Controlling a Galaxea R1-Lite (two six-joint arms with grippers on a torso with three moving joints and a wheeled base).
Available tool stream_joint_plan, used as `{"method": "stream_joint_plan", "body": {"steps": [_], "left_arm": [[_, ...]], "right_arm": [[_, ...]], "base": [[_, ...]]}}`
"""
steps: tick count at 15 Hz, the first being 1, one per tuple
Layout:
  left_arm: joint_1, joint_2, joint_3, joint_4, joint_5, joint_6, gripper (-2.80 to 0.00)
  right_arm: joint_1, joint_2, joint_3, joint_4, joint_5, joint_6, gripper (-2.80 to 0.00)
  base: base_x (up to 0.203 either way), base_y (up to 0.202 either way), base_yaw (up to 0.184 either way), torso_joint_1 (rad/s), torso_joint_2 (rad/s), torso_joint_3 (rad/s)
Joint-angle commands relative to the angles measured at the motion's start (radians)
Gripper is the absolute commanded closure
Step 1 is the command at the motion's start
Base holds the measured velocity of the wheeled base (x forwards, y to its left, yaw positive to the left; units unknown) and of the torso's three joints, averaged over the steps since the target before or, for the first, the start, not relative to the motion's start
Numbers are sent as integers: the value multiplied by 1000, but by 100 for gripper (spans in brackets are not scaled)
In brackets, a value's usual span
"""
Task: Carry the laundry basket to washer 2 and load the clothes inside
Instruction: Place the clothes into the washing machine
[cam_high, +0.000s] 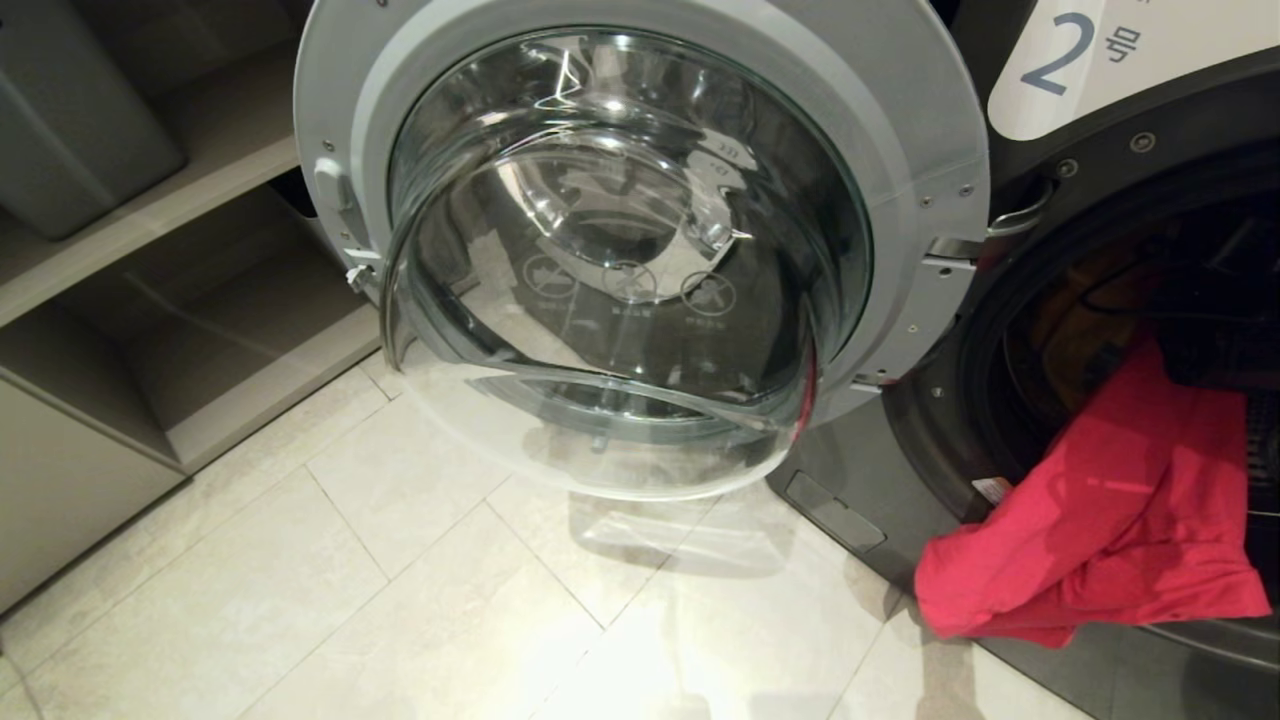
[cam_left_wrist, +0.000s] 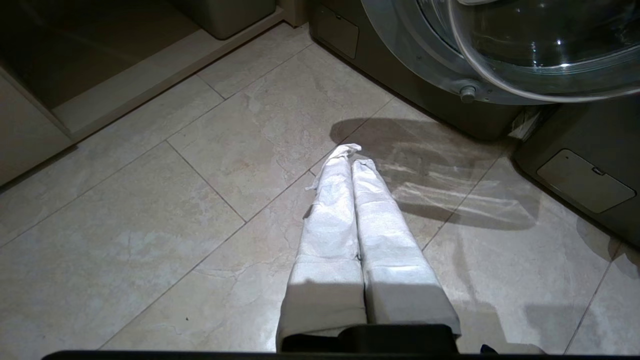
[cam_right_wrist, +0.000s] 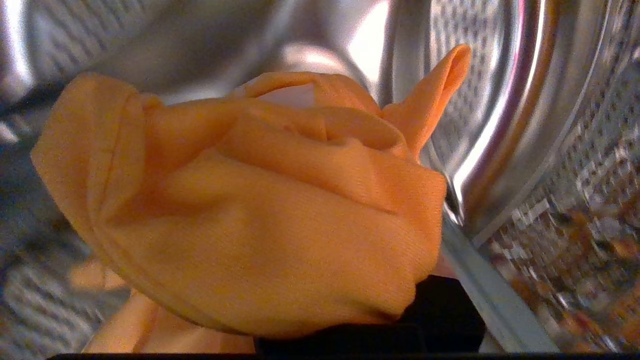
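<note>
Orange-yellow fabric (cam_right_wrist: 260, 215) fills the right wrist view, bunched right over the right claw (cam_right_wrist: 370, 320) inside the steel drum (cam_right_wrist: 505, 110) of washer 2 (cam_high: 1090, 190). Looks like that claw is pinching the garment, but the cloth hides the tips, so can't say for sure. In the head view the pinkish-red garment (cam_high: 1120, 520) hangs out of the opening at about 4 o'clock, half over the lip and drooping to the floor (cam_high: 420, 600). That's my worry: if it doesn't get pushed in, it slides out or gets caught when the door (cam_high: 640, 230) swings shut. The orange one could also drag back out with the claw if it snags. Left claw (cam_left_wrist: 350, 155) is pressed together, empty, idling over the tiles. Laundry basket isn't in any view. Only readable writing: a big "2" on the white label (cam_high: 1130, 60) at 1 o'clock.
</note>
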Motion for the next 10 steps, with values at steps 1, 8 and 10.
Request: {"method": "stream_joint_plan", "body": {"steps": [1, 8, 10], "left_arm": [[0, 0, 40, -1, 0, 0, 0], [0, 2, 40, -1, 0, 0, 0], [0, 0, 40, -1, 0, 0, 0]], "right_arm": [[-2, -17, 9, 58, -14, 14, 0], [-2, -20, 22, 127, -23, 30, -280], [-2, -19, 52, 128, -25, 30, -280]], "base": [[0, 0, 0, 0, 0, 0], [0, 0, 0, 0, 0, 0], [0, 0, 0, 0, 0, 0]]}}
